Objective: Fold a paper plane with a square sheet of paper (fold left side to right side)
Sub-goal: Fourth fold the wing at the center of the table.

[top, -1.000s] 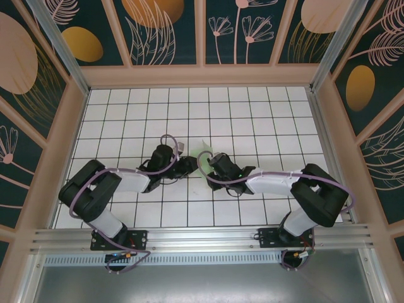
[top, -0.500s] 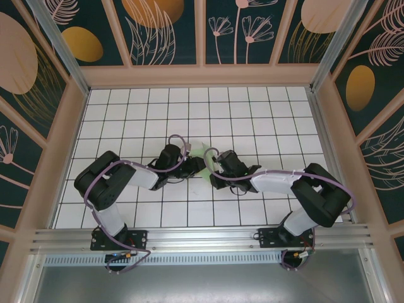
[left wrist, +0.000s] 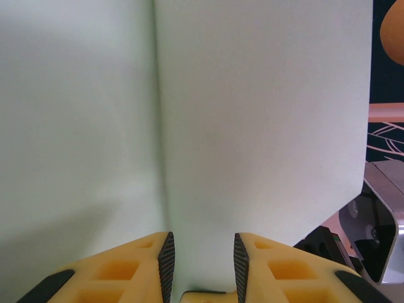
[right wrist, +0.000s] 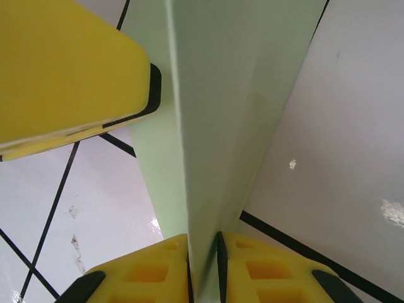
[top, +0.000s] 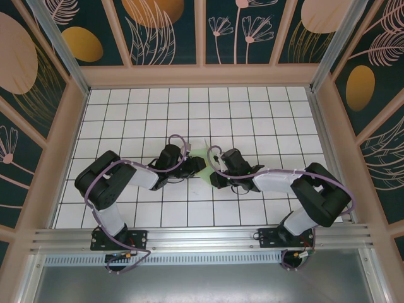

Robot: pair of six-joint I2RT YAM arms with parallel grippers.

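The square sheet of paper (top: 203, 154), pale green and creased, stands up off the tiles at the table's middle between both grippers. My right gripper (top: 213, 170) is shut on it: in the right wrist view the folded paper (right wrist: 214, 126) runs edge-on into the right gripper (right wrist: 203, 243), pinched between the pads. My left gripper (top: 197, 165) comes in from the left. In the left wrist view the paper (left wrist: 252, 126) faces the camera with a vertical crease, and the left gripper (left wrist: 202, 246) is open, its pads apart. One yellow left finger (right wrist: 63, 69) rests against the paper's side.
The white grid table (top: 265, 113) has free room all around the two grippers. Wooden walls (top: 202, 76) with dark floral panels close in the back and both sides. The metal base rail (top: 202, 238) runs along the near edge.
The left gripper shifted slightly right beside the paper. The right gripper stayed nearly in place and closed on the paper. Little has moved in the last half second.
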